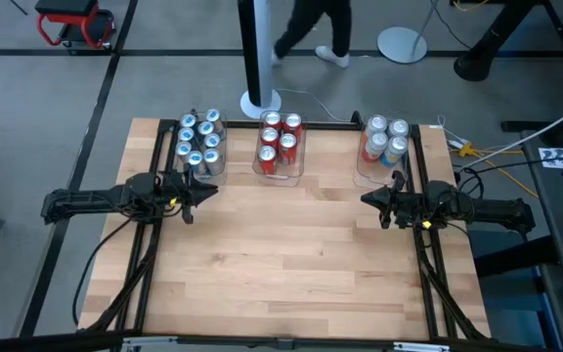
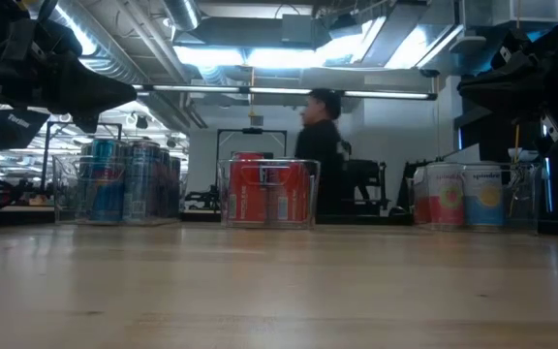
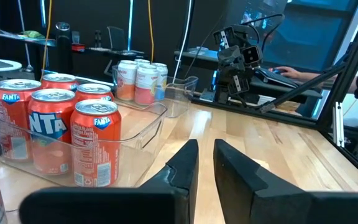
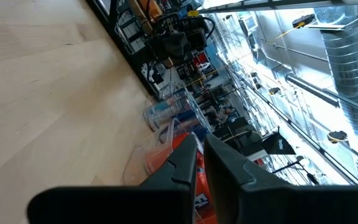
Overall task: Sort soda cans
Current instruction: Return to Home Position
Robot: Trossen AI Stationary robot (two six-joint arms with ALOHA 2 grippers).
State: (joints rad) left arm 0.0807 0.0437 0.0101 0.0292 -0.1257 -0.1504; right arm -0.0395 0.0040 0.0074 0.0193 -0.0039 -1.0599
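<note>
Cans binned, arms parked — the sorting looks finished.
Nearest, the front half of the worktop shows only wood, and no view shows a loose can on it. Midway back, the left gripper hangs by the left edge and the right gripper by the right edge, tips facing each other and well apart. Each has its jaws drawn almost together on nothing (the wrist views show a slim gap). Along the far edge stand three clear bins: blue cans in the left bin, red cans in the centre bin, pale cans with pink, orange and blue in the right bin — all upright. Beyond the table is a person. I judge that nothing is left but settling the arms.
</note>
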